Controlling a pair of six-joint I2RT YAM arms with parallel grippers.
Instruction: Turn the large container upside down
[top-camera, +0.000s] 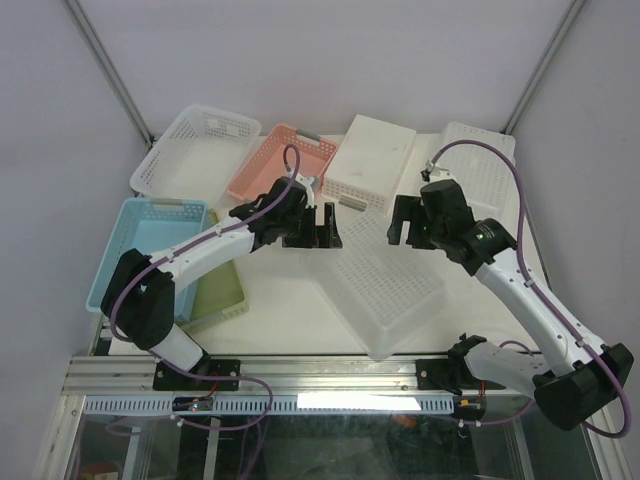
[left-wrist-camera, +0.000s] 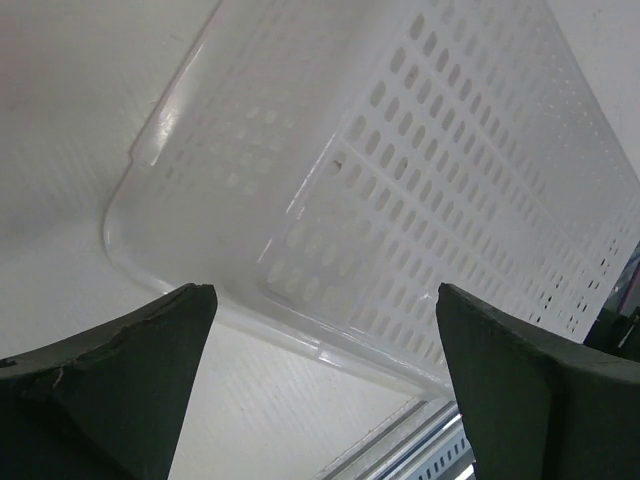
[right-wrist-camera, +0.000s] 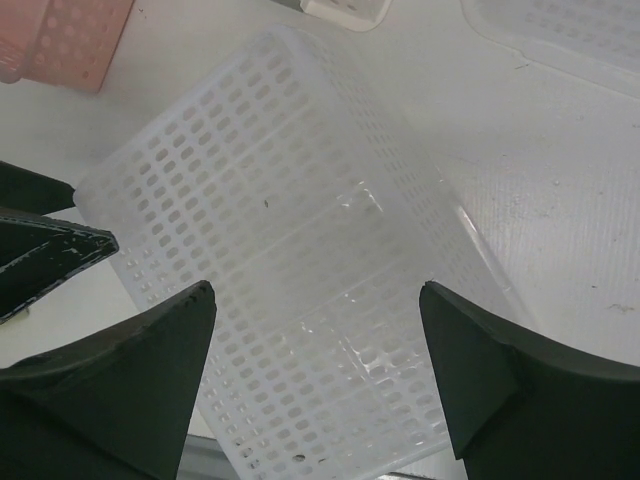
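Large container: we see the white slotted basket (top-camera: 385, 280) lying slantwise in the middle of the worktop (top-camera: 290, 300), its near corner reaching the front edge.
Its attitude: the perforated base faces up and the rim flange lies down on the worktop.
Left pincer (top-camera: 318, 232): jaws spread wide with nothing between them. It hangs just beside the basket's far left corner, and we find no contact.
Right pincer (top-camera: 408, 228): jaws also wide apart and empty, held above the basket's far right end.
Wrist views: each looks down past its own dark fingers (right-wrist-camera: 130, 340) onto the slotted base, and the other arm's pincer shows at the left edge of the right view.
Back row: a white mesh basket (top-camera: 195, 150), a pink basket (top-camera: 280, 165), a solid white bin (top-camera: 370, 160) and another white basket (top-camera: 482, 160).
Left side: a blue basket (top-camera: 150, 225) with a pale green bin (top-camera: 222, 290) beside it, partly behind the left arm.
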